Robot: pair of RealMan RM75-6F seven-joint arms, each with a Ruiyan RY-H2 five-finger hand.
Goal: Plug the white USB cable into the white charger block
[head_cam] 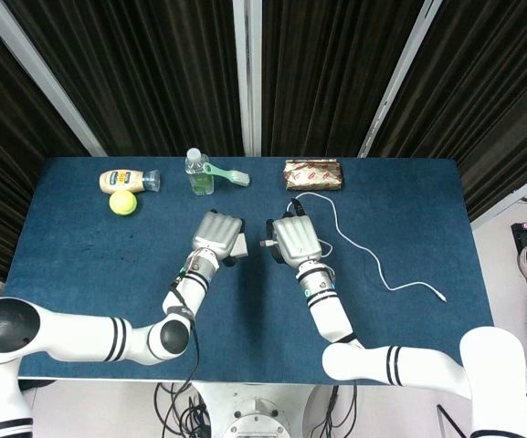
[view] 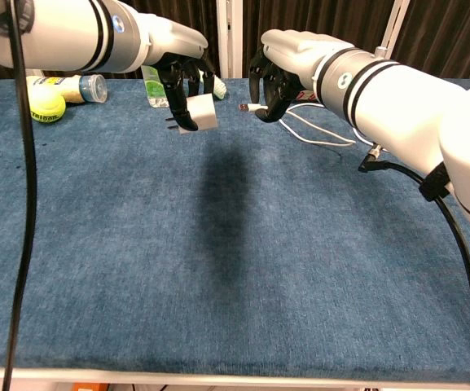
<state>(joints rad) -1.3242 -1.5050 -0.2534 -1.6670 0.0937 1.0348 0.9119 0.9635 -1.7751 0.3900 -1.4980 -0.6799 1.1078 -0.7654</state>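
My left hand (head_cam: 217, 235) (view: 177, 69) holds the white charger block (view: 199, 114) (head_cam: 240, 245) up above the blue table, its prongs pointing left in the chest view. My right hand (head_cam: 294, 239) (view: 287, 61) grips the USB plug end of the white cable (view: 245, 107) (head_cam: 268, 244), with the metal tip pointing at the block. A small gap separates plug and block. The rest of the white cable (head_cam: 363, 255) (view: 320, 130) trails right across the table to its far end (head_cam: 440, 297).
Along the back edge lie a mayonnaise bottle (head_cam: 126, 180), a tennis ball (head_cam: 121, 203), a small clear bottle (head_cam: 198, 172) with a green toothbrush (head_cam: 226, 173), and a red patterned packet (head_cam: 313, 174). A black cord (view: 454, 244) hangs from my right arm.
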